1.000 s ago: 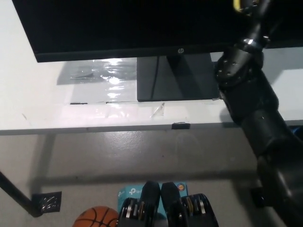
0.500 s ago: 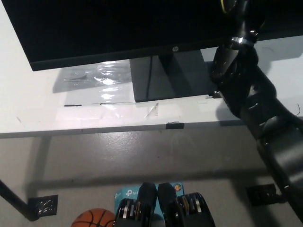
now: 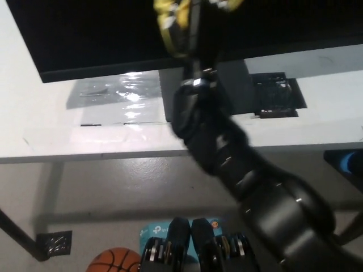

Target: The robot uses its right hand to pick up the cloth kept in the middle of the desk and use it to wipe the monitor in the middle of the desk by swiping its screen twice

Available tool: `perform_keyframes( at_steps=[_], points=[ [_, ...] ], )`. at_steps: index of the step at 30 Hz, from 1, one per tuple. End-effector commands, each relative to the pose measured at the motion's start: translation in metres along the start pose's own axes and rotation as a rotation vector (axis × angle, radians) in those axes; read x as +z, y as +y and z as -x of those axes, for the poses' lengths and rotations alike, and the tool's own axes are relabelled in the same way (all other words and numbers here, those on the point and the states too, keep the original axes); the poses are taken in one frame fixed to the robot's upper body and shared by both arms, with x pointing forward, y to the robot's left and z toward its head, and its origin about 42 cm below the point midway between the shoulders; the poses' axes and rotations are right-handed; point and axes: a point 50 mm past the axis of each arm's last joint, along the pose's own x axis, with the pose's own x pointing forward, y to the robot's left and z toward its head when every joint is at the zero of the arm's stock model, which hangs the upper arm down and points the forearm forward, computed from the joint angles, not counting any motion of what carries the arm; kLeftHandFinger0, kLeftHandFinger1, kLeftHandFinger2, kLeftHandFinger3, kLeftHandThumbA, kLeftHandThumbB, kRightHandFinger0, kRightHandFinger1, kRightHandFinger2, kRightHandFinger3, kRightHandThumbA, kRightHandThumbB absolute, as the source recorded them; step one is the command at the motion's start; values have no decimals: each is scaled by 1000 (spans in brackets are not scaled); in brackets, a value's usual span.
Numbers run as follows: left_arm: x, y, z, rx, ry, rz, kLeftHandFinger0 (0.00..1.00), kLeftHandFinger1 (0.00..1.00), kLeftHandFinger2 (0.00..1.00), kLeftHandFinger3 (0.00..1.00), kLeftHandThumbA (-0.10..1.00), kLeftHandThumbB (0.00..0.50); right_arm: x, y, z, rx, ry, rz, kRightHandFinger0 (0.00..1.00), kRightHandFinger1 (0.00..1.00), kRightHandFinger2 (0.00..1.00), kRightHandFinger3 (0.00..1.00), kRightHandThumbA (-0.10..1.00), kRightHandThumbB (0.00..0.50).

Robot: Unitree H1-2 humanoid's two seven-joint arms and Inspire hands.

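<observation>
Yellow cloth [image 3: 170, 22] gripped in black right hand [image 3: 190, 22] against the wide monitor [image 3: 85, 34].

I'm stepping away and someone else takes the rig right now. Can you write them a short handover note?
Right hand: raised in front of the monitor screen, shut on the yellow cloth; the picture is blurred there.
Left hand: not in view.
Monitor stands on the white desk; the cloth is up at the screen near its lower edge, about mid-width.
Done: cloth picked up and brought to the screen.
Left: how many swipes are finished cannot be told from this picture; complete two swipes across the screen.
</observation>
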Motion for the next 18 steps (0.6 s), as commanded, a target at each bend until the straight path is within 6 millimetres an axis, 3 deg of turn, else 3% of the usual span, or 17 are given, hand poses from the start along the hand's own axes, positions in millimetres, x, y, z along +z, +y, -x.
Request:
perform_keyframes(
  at_steps=[1,3,7,9,11,15,18],
  points=[
    [5,3,3,-20,-17,-44,711,707,837,1000,171,135,53,4,-18,13,-108,-42,0,0,222,90,-100,130],
    [6,1,4,-24,-23,-40,711,709,841,1000,170,137,60,9,-12,33,-131,-20,0,0,248,86,-100,132],
    [5,1,5,-26,-27,-18,705,700,822,1000,157,141,55,10,-10,62,-156,-40,0,0,173,90,-100,129],
    [3,1,6,-24,-27,-21,686,681,808,1000,171,146,48,7,-12,63,-158,-29,0,0,186,88,-100,118],
    [1,2,7,-23,-37,-8,686,682,802,997,157,148,36,1,-20,56,-168,21,0,0,200,161,-100,137],
    [-6,0,7,-21,-22,10,670,663,766,991,111,141,16,-11,-32,45,-198,96,0,0,311,85,-100,92],
    [-8,-3,7,-24,-18,10,673,660,763,977,109,141,3,-20,-38,28,-212,103,0,0,272,72,-100,83]
  ],
)
